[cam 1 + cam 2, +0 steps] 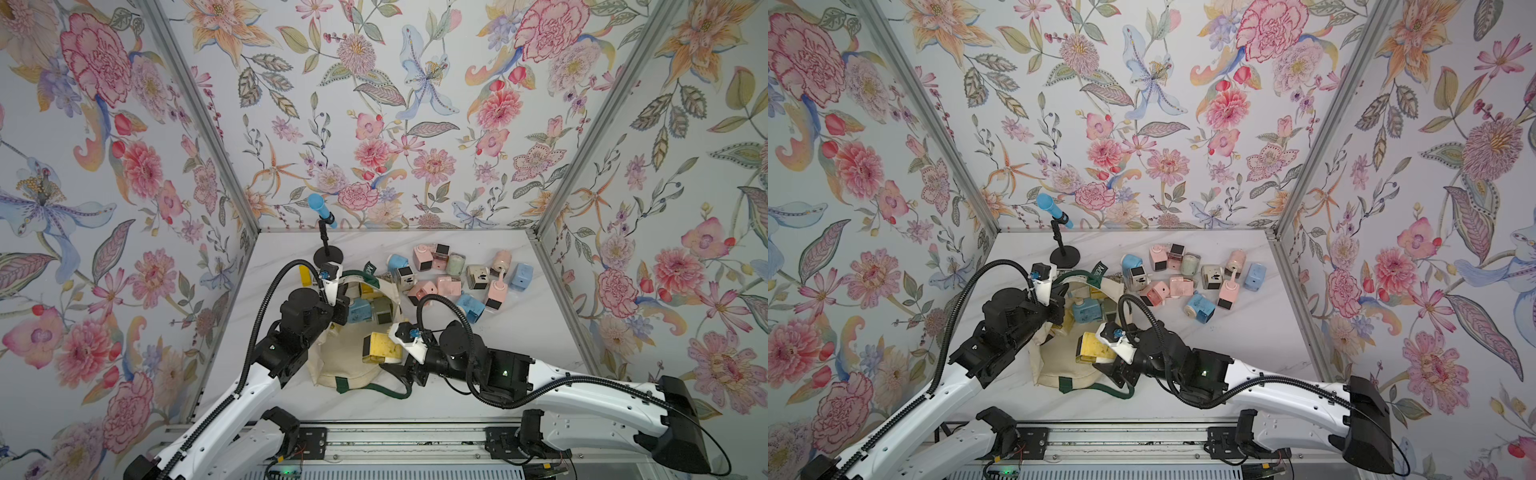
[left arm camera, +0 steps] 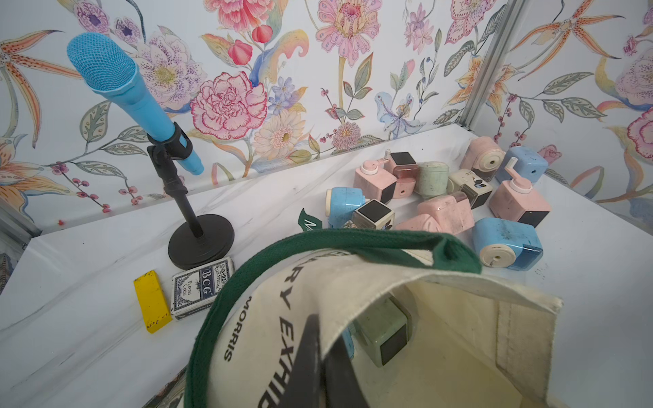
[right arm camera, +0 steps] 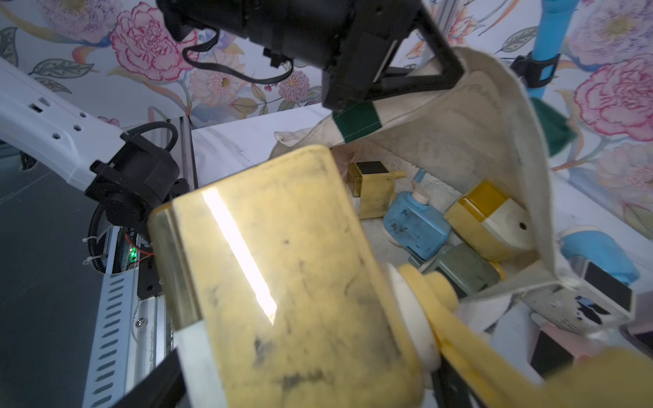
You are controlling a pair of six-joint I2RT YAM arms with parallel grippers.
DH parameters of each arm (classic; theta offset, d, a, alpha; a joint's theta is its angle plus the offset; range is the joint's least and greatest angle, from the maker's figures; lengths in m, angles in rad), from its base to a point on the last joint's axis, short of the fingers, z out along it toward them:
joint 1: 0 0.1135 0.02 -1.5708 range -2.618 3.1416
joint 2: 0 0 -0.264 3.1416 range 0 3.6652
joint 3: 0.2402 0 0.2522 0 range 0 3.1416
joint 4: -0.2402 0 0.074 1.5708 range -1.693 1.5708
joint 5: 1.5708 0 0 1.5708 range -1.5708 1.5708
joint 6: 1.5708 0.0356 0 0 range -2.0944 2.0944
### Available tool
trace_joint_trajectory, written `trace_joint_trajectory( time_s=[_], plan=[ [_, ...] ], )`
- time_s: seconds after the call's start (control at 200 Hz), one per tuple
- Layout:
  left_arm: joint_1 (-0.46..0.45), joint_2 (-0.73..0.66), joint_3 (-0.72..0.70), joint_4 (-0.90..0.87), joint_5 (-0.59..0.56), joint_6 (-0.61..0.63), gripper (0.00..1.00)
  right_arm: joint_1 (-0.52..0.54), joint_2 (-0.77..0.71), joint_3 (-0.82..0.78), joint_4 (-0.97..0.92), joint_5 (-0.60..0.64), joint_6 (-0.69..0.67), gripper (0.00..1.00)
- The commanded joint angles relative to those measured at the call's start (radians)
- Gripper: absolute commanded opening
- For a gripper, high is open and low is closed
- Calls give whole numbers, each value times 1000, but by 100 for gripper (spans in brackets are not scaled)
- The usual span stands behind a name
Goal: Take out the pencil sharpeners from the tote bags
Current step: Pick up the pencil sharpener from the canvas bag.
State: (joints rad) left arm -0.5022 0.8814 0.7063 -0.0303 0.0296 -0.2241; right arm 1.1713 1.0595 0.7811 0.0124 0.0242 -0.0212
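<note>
Just above the tote bag (image 1: 345,368), holds a yellow pencil sharpener (image 1: 380,347) clamped in the right gripper (image 1: 388,350); pinches the bag rim with the closed left gripper (image 1: 340,306). Next, likely: carry to the outside pile (image 1: 457,274), release, return for more.

- Left arm (image 1: 245,390) rises from the near rail, wrist bent down
- Left gripper (image 1: 341,308) is pinched tight on the tote (image 1: 345,368) rim; in the left wrist view its dark fingers (image 2: 307,356) meet on the cloth
- Right arm (image 1: 582,386) stretches in low from the right, forearm nearly level
- Right gripper (image 1: 388,349) points left, jaws spread wide and clamping a yellow sharpener (image 1: 378,345) on both sides
</note>
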Motion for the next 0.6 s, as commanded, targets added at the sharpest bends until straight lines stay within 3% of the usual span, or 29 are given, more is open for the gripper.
trace_joint_trajectory(
  time_s=[0.0,0.235,0.485,0.595],
  plan=[
    [17,-11,10,-7,13,-11,0,-107,-73,-43,19,14,48,52],
    [18,-12,7,-14,1,-7,0,-399,-149,-136,52,47,207,50],
    [19,-18,9,-15,11,-12,0,-820,-137,-266,39,118,490,50],
    [19,-20,9,-14,14,-14,0,-917,-108,-290,15,135,544,50]
  ],
)
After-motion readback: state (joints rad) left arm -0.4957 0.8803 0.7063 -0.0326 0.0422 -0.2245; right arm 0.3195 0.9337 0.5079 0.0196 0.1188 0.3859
